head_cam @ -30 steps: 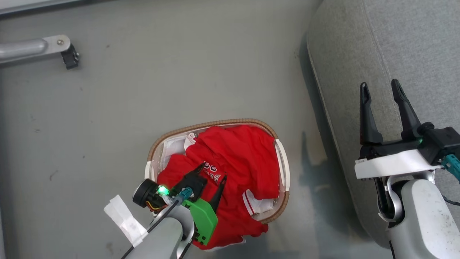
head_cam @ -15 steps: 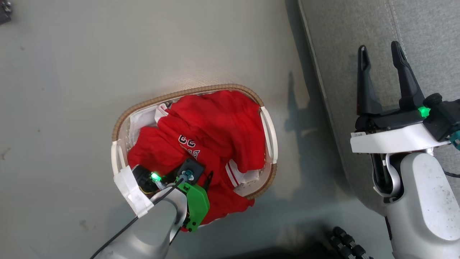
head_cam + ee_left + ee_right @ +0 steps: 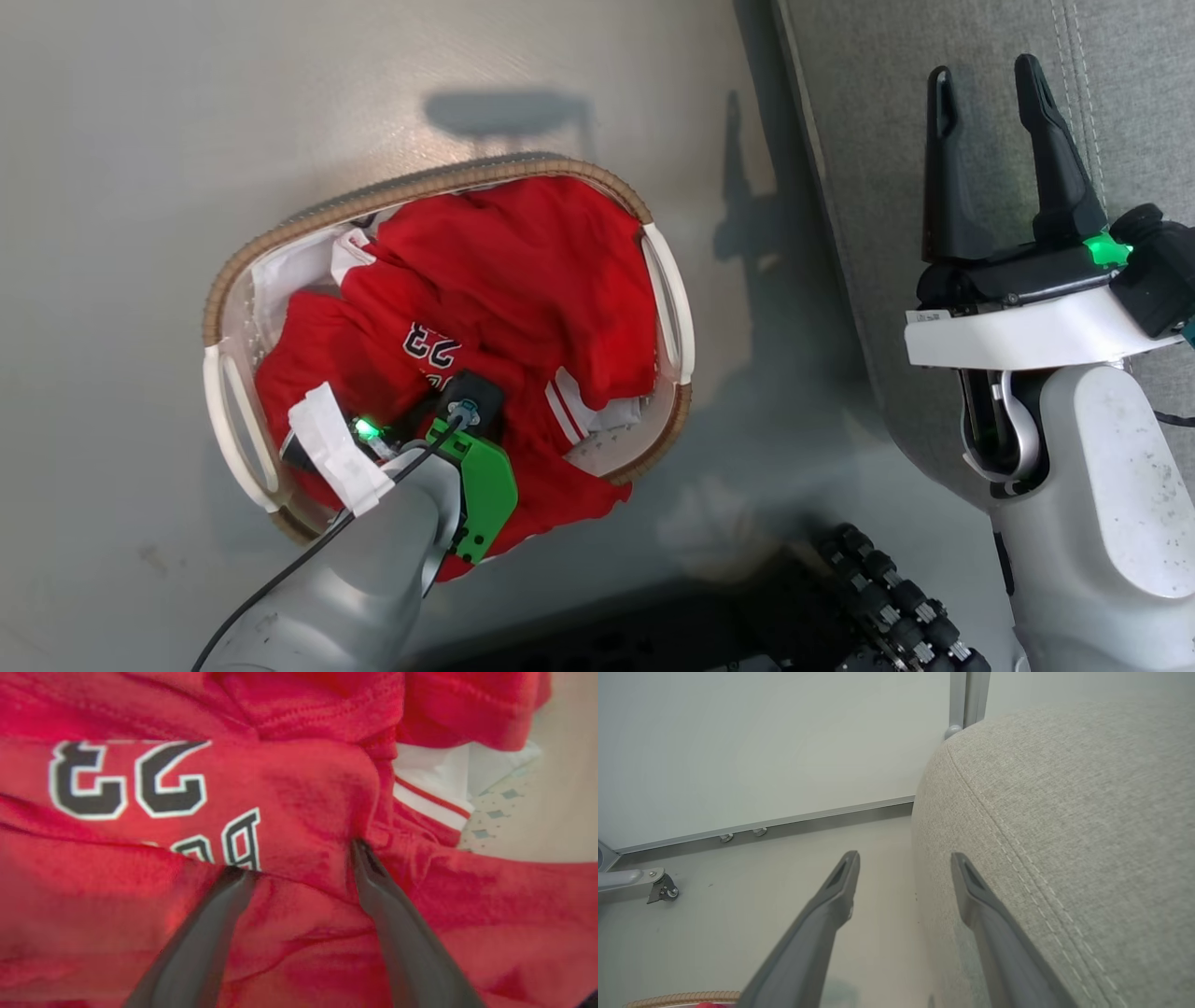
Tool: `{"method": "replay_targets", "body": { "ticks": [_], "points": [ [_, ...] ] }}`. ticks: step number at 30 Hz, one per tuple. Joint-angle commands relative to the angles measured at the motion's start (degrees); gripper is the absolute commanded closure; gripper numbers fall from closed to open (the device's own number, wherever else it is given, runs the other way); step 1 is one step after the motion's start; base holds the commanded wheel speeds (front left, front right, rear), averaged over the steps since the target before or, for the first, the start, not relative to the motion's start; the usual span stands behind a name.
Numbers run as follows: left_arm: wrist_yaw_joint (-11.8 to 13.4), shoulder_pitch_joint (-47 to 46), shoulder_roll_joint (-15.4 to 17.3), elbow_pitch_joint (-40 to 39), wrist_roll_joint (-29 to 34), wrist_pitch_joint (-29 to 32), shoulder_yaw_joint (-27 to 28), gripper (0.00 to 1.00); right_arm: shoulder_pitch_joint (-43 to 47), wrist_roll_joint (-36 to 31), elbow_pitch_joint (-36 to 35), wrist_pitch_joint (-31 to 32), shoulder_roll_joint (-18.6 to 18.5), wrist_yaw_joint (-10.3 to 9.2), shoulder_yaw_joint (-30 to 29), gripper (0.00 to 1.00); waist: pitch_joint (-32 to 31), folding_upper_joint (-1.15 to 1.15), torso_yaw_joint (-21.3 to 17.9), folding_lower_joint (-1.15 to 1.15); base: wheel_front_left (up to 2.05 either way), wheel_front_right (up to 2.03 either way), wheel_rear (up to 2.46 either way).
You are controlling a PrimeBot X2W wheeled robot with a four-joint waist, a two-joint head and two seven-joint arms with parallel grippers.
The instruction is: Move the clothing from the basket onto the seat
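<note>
The red clothing [image 3: 523,271] fills the white basket [image 3: 420,182] with its brown woven rim, on the floor left of the grey seat [image 3: 859,112]. My left wrist [image 3: 462,411] points down into the heap near the number print. In the left wrist view my left gripper [image 3: 296,858] is open, both tips pressed into the clothing [image 3: 303,788] with a raised fold between them. A white-striped cuff [image 3: 430,807] lies just right of it. My right gripper [image 3: 982,75] stands open and empty above the seat's edge; the right wrist view shows the right gripper [image 3: 903,856] beside the seat [image 3: 1064,812].
The pale floor [image 3: 140,140] surrounds the basket. My dark wheeled base [image 3: 868,597] shows at the bottom. In the right wrist view a metal leg with a caster [image 3: 658,889] stands at far left, and a wall rail [image 3: 808,821] runs behind.
The head camera has tipped down and closer, so the basket appears larger. My left gripper has sunk into the clothing, its fingers now hidden under the wrist. The right gripper stays open.
</note>
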Motion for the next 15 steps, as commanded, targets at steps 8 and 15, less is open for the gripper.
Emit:
{"method": "replay_targets", "body": {
  "ticks": [8,15],
  "points": [
    [2.24,-1.67,0.38,2.33,-3.26,2.27,0.31,0.22,-1.20,0.96,-0.04,-0.12,-0.17,-0.02,0.22,0.00,2.19,0.00,-1.40,-0.01,0.00,0.00,0.00],
    [2.38,-1.83,0.39,2.56,-5.62,0.41,0.59,1.00,-1.15,1.09,0.59,-0.13,-0.18,-0.02,0.03,0.00,1.69,0.00,-1.15,-0.01,0.00,0.00,0.00]
  ]
}}
